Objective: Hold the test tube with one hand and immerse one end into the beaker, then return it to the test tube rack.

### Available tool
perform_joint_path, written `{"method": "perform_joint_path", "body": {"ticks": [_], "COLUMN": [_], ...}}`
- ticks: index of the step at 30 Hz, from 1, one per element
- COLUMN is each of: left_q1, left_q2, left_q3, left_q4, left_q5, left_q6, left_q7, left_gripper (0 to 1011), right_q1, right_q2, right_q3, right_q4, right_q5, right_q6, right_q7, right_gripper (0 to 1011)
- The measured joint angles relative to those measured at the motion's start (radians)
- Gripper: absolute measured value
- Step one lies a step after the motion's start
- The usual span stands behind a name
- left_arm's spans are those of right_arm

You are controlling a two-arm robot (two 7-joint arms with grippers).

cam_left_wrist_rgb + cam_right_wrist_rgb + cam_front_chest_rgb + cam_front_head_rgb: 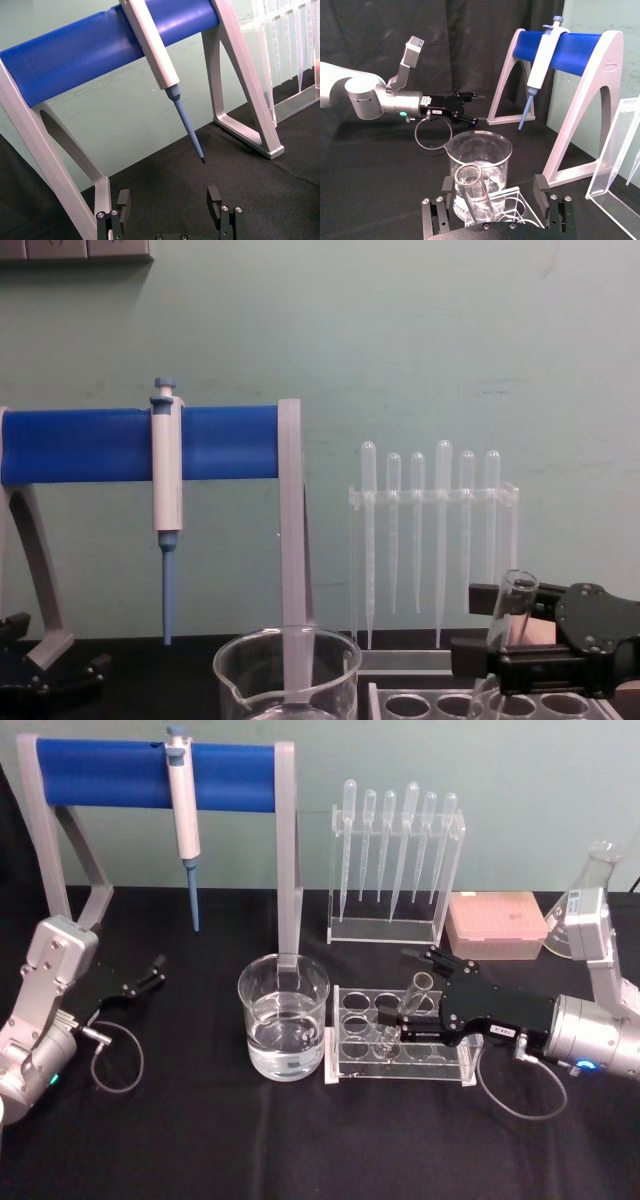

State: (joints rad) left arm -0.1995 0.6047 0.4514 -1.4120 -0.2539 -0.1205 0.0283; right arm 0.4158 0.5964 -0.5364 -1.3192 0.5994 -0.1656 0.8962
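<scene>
While the right claw [398, 992] is held over the clear rack [462, 1065] at the lower right of the head view, its jaws are seen spread wide, with nothing clamped between them. The test tube [408, 1005] is framed between the two fingers, and in the right wrist view the tube [472, 192] is shown nearer one finger [446, 189] than the other; whether it is touched there cannot be told. The tube is seen leaning in the rack, its rounded bottom set down in a hole and its open rim tilted toward the upper right. The beaker [283, 1020], partly filled with clear liquid, is placed just beside the rack's left end, at the lower middle of the frame. At the middle left, the left claw [155, 973] is held above the black cloth [200, 1140], well apart from the beaker, its jaws opened and nothing held. A white-and-blue pipettor [183, 810] is hung from a blue bar [100, 765] at the upper left, and a row of plastic pipettes [395, 845] is stood behind the rack.
</scene>
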Motion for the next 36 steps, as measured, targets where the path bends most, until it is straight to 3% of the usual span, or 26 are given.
{"method": "perform_joint_path", "body": {"ticks": [12,13,25,28,36], "left_q1": [0.0,0.0,0.0,0.0,0.0], "left_q2": [0.0,0.0,0.0,0.0,0.0], "left_q3": [0.0,0.0,0.0,0.0,0.0], "left_q4": [0.0,0.0,0.0,0.0,0.0], "left_q5": [0.0,0.0,0.0,0.0,0.0], "left_q6": [0.0,0.0,0.0,0.0,0.0], "left_q7": [0.0,0.0,0.0,0.0,0.0], "left_gripper": [1000,1000,1000,1000,1000], "right_q1": [-0.003,-0.003,-0.004,-0.005,-0.005], "right_q2": [0.003,0.004,0.005,0.005,0.005], "right_q3": [0.002,0.003,0.004,0.004,0.004], "right_q4": [-0.004,-0.004,-0.005,-0.005,-0.005], "right_q5": [0.002,0.002,0.004,0.004,0.004], "right_q6": [0.0,0.0,-0.001,-0.001,-0.001], "right_q7": [0.002,0.003,0.005,0.005,0.006], "right_gripper": [734,668,282,226,226]}}
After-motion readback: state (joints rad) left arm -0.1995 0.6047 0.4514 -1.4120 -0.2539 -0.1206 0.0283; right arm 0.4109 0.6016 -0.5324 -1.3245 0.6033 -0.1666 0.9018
